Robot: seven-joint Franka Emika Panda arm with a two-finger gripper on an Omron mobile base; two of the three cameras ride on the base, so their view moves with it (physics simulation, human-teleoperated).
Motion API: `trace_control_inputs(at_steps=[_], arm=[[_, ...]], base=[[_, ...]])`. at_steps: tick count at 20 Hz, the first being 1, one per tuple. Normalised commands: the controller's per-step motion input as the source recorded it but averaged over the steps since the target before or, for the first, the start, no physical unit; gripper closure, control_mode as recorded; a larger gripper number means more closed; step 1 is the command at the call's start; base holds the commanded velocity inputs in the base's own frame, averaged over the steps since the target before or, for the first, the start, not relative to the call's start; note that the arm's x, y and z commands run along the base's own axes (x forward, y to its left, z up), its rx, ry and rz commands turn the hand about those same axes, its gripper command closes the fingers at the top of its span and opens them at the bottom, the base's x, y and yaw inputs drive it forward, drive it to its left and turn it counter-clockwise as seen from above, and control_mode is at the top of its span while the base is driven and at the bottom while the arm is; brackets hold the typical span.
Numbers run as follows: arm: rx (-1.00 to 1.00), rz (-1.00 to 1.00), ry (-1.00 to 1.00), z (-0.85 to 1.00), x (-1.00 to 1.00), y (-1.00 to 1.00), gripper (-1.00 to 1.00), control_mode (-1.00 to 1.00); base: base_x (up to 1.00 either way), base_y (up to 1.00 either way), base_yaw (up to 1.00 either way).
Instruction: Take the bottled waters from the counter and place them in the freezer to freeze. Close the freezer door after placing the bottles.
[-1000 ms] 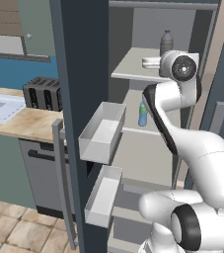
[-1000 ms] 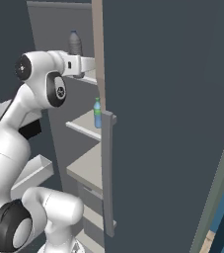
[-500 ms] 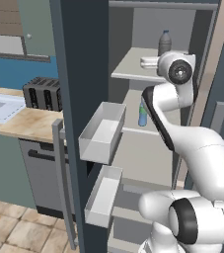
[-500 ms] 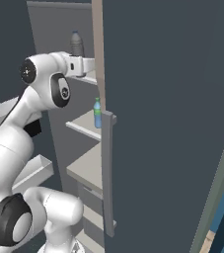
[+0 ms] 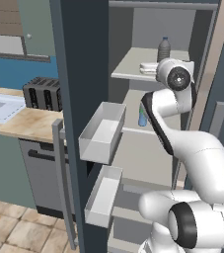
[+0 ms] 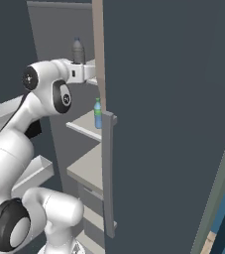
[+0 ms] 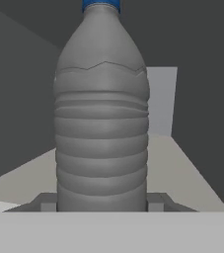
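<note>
- The grey bottle (image 7: pixel 101 113) is held upright at the upper shelf (image 5: pixel 133 66) of the freezer (image 5: pixel 148 29), its ribbed body close before the hand camera, which shows a blue cap at its top edge.
- The gripper (image 7: pixel 101 203) is clenched on the grey bottle, one grey fingertip (image 7: pixel 46 202) against each side of its base, which is at the pale shelf.
- From the left base view the same bottle (image 5: pixel 164 49) rises just behind the arm's round wrist joint, near the shelf's right end.
- The blue bottle (image 5: pixel 142 116), green-capped, stands upright on the next shelf down, partly hidden by the arm's dark elbow; the right base view shows it (image 6: pixel 98 113) near that shelf's front edge, just beside the grey handle of the closed door.
- The freezer door (image 5: pixel 81 74) stands wide open to the left, two white bins (image 5: pixel 102 132) on its inner face and a long grey handle (image 5: pixel 64 188) on its outer edge.
- Beyond the door, the counter (image 5: pixel 27 122) carries a dark toaster (image 5: pixel 42 94), with a blue wall behind it.
</note>
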Motion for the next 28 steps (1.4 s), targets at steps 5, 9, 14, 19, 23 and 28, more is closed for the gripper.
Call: trace_control_inputs(at_steps=[5,9,14,19,23,28], arm=[[0.01,0.00,-0.01,-0.12,0.03,0.00,1.00,-1.00],[0.00,0.00,-0.01,0.00,0.04,0.00,1.00,-1.00],[0.01,0.00,-0.04,0.08,0.00,0.00,1.00,-1.00],[0.01,0.00,-0.01,0.23,0.06,0.00,1.00,-1.00],[0.00,0.00,0.00,0.16,0.18,0.00,1.00,-1.00],[0.00,0.00,0.00,0.00,0.32,0.00,1.00,-1.00]], base=[[0.00,0.00,0.00],[0.00,0.00,0.00],[0.00,0.00,0.00],[0.00,0.00,0.00],[0.00,0.00,0.00],[0.00,0.00,0.00]])
